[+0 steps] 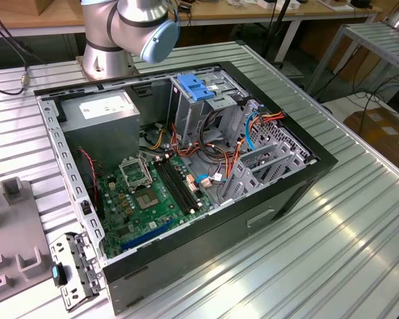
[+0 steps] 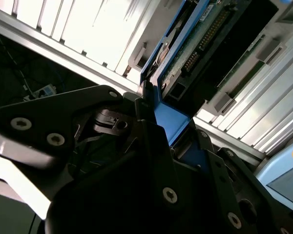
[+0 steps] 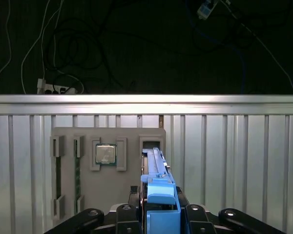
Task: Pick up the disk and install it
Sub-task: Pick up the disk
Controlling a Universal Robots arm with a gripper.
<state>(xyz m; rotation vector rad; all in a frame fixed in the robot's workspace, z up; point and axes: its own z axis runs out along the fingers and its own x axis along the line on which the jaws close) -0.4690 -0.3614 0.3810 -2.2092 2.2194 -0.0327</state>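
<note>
You have blue rails on the disk [image 3: 160,191], a black pincer [image 3: 158,208], a ribbed silver bench [image 3: 234,161] and a green motherboard [image 1: 143,206].

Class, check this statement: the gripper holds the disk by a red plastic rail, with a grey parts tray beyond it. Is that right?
Wrong in one respect: the rail is blue, not red. The first wrist view shows the gripper holding the disk by a blue plastic rail, with the grey parts tray beyond it.

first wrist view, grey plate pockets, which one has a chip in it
The square pocket mid-plate, with a silver chip lying flat in it. It sits between the two narrow slots and the edge-on disk.
</note>
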